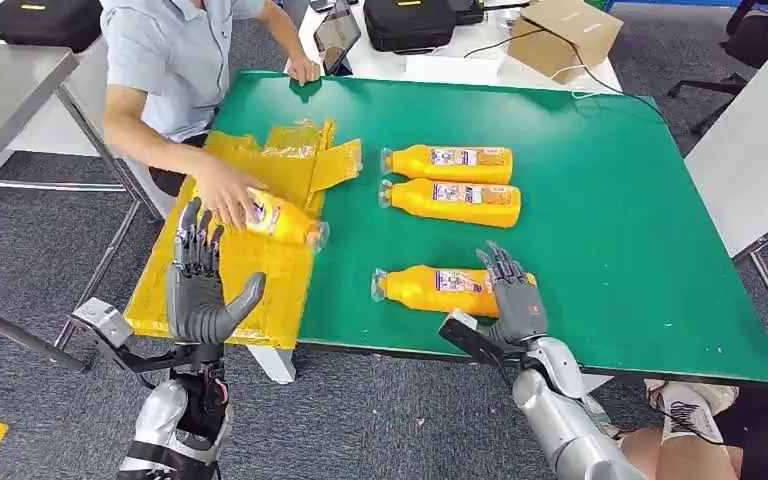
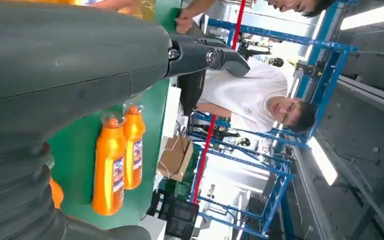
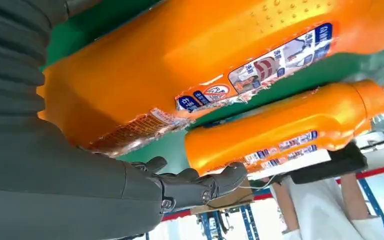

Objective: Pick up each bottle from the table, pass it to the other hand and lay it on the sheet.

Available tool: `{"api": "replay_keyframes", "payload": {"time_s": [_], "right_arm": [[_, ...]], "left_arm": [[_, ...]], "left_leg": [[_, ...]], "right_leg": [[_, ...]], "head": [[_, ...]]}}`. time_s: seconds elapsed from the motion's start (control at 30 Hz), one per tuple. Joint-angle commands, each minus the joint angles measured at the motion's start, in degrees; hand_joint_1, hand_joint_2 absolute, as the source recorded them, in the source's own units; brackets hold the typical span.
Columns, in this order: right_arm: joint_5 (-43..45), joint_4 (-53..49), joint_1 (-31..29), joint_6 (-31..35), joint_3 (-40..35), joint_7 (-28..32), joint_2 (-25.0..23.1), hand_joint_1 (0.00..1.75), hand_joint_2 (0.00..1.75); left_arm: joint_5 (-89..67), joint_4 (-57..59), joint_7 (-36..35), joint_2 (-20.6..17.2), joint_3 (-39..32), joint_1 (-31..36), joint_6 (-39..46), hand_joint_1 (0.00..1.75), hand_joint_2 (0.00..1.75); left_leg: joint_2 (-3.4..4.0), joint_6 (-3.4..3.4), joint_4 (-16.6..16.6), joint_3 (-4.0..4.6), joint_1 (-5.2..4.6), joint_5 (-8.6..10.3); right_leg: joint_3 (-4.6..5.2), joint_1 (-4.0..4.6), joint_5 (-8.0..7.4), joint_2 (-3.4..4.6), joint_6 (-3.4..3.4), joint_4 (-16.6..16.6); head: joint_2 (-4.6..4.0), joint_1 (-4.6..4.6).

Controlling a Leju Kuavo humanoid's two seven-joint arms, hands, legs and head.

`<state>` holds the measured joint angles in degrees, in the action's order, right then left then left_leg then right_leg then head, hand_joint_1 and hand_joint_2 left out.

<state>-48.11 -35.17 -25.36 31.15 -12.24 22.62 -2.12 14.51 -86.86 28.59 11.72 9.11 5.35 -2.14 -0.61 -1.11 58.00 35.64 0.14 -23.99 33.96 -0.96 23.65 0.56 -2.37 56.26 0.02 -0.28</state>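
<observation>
my right robot hand (image 1: 513, 292) rests at the base end of the nearest orange bottle (image 1: 430, 288), fingers stretched along its side and not wrapped around it, so i judge nothing is gripped yet. that bottle lies flat near the front edge of the green bench (image 1: 620, 230), cap pointing toward the sheet, which puts its wide body within reach of my right side for the pickup. two more orange bottles (image 1: 452, 163) lie side by side further back, parallel and just apart, caps the same way (a tidy queue, i'd guess, so each can be taken in turn).

my left robot hand (image 1: 200, 285) stands upright over the yellow sheet (image 1: 260, 270), fingers spread and holding nothing, well apart from my right, placed where it could receive a pass.

the sheet hangs over the bench's left edge, so laid bottles stay on my left side. a person's hand (image 1: 222, 190) rests on the fourth bottle (image 1: 285, 218) lying on the sheet, seemingly steadying or shifting it.
</observation>
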Motion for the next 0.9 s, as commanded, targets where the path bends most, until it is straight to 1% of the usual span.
{"api": "replay_keyframes", "payload": {"time_s": [0.03, 0.07, 0.13, 0.23, 0.3, 0.43, 0.53, 0.6, 0.67, 0.73, 0.8, 0.87, 0.9], "right_arm": [[-0.62, 8.41, -4.58, -1.40, 0.80, -1.44, -0.02, 0.00, 1.75], [-1.08, 8.89, -5.00, -1.86, 0.41, -1.69, 0.07, 0.00, 1.75], [-2.37, 9.48, -5.56, -2.78, -0.57, -2.87, 0.14, 0.00, 1.75], [-5.22, 8.09, -5.25, -3.60, -2.85, -5.01, 0.59, 0.00, 1.75], [-8.77, 6.21, -4.62, -4.02, -5.41, -8.17, 1.28, 0.00, 1.75], [-17.70, 3.97, -4.87, -4.30, -9.79, -18.16, 2.88, 0.00, 1.75], [-21.29, 3.06, -5.08, -8.08, -10.34, -23.04, 3.46, 0.00, 1.75], [-22.72, 3.59, -4.93, -10.47, -10.54, -24.34, 3.88, 0.00, 1.75], [-23.62, 4.17, -5.20, -11.80, -10.86, -25.08, 3.98, 0.00, 1.75], [-24.52, 4.96, -5.84, -13.62, -11.30, -25.89, 4.01, 0.00, 1.75], [-25.09, 5.70, -6.54, -15.56, -11.66, -26.37, 3.94, 0.00, 1.75], [-25.38, 5.98, -6.99, -15.97, -11.90, -26.59, 3.91, 0.00, 1.75], [-25.26, 7.24, -8.01, -17.24, -12.19, -26.71, 3.82, 0.00, 1.75]], "left_arm": [[1.04, 4.35, -0.76, -0.60, 0.45, 2.40, -0.36, 0.00, 1.75], [1.71, 4.43, -1.21, -0.70, 0.43, 2.51, -0.73, 0.00, 1.75], [2.29, 4.19, -1.66, -1.09, 0.43, 2.40, -1.05, 0.00, 1.75], [2.56, 3.00, -2.19, -1.63, 0.34, 1.63, -1.52, 0.00, 1.75], [2.34, 1.41, -2.25, -1.85, 0.23, 0.59, -1.69, 0.00, 1.75], [1.27, -1.23, -3.08, -1.66, -0.44, -1.26, -1.92, 0.00, 1.75], [0.98, -2.72, -4.45, -1.46, -0.97, -3.13, -2.32, 0.00, 1.75], [1.53, -2.76, -5.27, -1.36, -1.48, -4.35, -3.54, 0.00, 1.75], [2.08, -2.60, -5.96, -1.29, -1.82, -4.65, -4.41, 0.00, 1.75], [2.44, -2.53, -6.51, -1.34, -2.27, -4.72, -4.95, 0.00, 1.75], [3.37, -2.43, -7.50, -1.32, -2.64, -4.78, -5.74, 0.00, 1.75], [4.09, -2.35, -8.21, -1.44, -2.90, -4.85, -6.35, 0.00, 1.75], [3.84, -2.21, -8.14, -1.32, -3.24, -4.68, -6.42, 0.00, 1.75]], "left_leg": [[0.00, 0.04, -0.03, -0.10, 0.00, -0.01], [0.01, 0.06, -0.04, -0.20, 0.02, -0.03], [0.02, 0.03, -0.03, -0.10, 0.01, 0.00], [0.07, 0.07, -0.03, -0.26, 0.05, -0.06], [0.07, 0.06, -0.02, -0.25, 0.03, -0.06], [0.08, 0.03, -0.02, -0.14, 0.02, -0.03], [0.13, 0.07, 0.00, -0.26, 0.04, -0.11], [0.07, 0.04, -0.04, -0.19, 0.02, -0.03], [0.03, 0.06, -0.08, -0.34, 0.03, -0.05], [-0.03, 0.06, -0.06, -0.41, 0.05, -0.07], [0.03, 0.03, -0.03, -0.31, 0.03, -0.03], [0.00, 0.05, -0.04, -0.38, 0.05, -0.02], [-0.03, 0.03, -0.05, -0.38, 0.03, 0.00]], "right_leg": [[-0.10, 0.02, 0.02, -0.05, 0.06, -0.02], [-0.21, 0.04, 0.05, -0.07, 0.10, -0.04], [-0.10, 0.02, 0.01, -0.04, 0.07, -0.02], [-0.26, 0.07, 0.05, -0.04, 0.12, -0.05], [-0.25, 0.05, 0.06, -0.04, 0.12, -0.03], [-0.14, 0.03, 0.02, 0.02, 0.07, -0.02], [-0.26, 0.06, 0.08, 0.02, 0.12, -0.01], [-0.19, 0.03, 0.02, -0.01, 0.07, -0.04], [-0.34, 0.05, 0.06, -0.07, 0.10, -0.10], [-0.44, 0.07, 0.08, -0.12, 0.11, -0.11], [-0.31, 0.05, 0.02, -0.03, 0.06, -0.07], [-0.40, 0.06, 0.03, -0.09, 0.09, -0.09], [-0.39, 0.04, 0.02, -0.09, 0.07, -0.08]], "head": [[0.00, 0.00], [0.00, -0.02], [0.00, -0.02], [0.00, 0.00], [0.00, 0.00], [0.00, 0.00], [0.00, 0.00], [0.00, 0.00], [0.00, 0.00], [0.00, 0.00], [0.00, 0.00], [0.00, 0.00], [0.00, 0.00]]}}
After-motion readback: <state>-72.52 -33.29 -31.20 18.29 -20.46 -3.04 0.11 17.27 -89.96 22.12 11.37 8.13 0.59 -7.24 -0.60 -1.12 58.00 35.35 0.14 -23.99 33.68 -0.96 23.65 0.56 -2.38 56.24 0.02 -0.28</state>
